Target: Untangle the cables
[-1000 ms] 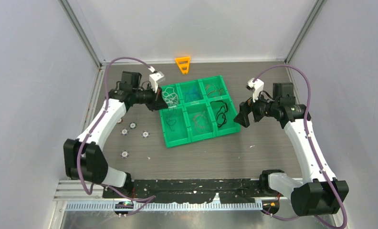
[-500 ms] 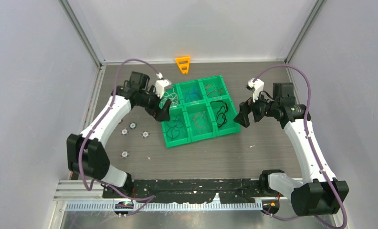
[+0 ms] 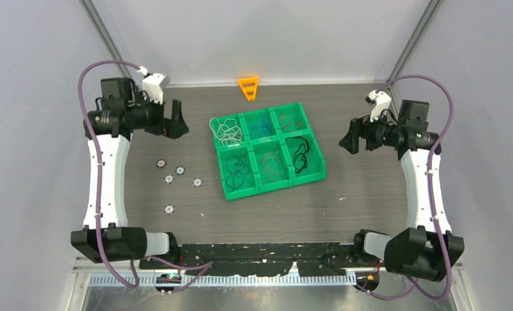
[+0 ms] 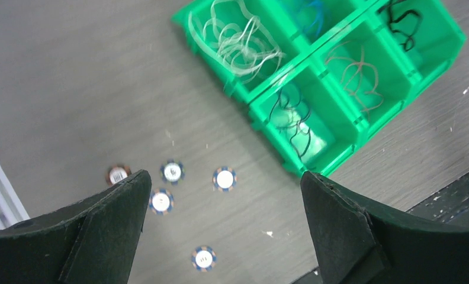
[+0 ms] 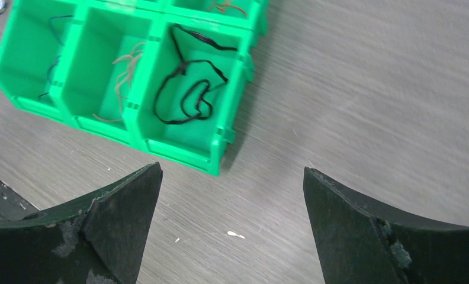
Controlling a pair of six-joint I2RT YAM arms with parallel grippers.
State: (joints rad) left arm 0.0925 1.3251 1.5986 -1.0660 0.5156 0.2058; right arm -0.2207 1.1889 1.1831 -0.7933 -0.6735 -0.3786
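The cables lie sorted in a green six-compartment tray (image 3: 273, 188): white (image 3: 228, 131), blue (image 3: 262, 124) and reddish (image 3: 293, 123) at the back, black (image 3: 239, 167), tan (image 3: 273, 165) and black (image 3: 300, 154) at the front. My left gripper (image 3: 175, 123) hangs open and empty, well left of the tray. In the left wrist view (image 4: 223, 177) it looks down on the white cable (image 4: 241, 44) and tray wall (image 4: 333, 163). My right gripper (image 3: 350, 139) is open and empty to the tray's right; the right wrist view (image 5: 233, 169) shows a black cable (image 5: 190, 89).
Several small round discs (image 3: 179, 172) lie on the table left of the tray, also under my left fingers (image 4: 204, 258). An orange triangular piece (image 3: 248, 87) sits at the back wall. Enclosure walls stand close on both sides.
My left gripper opened over the back-left compartment, left the white cable there, and swung away to the far left. My right arm drew back to the right, still open.
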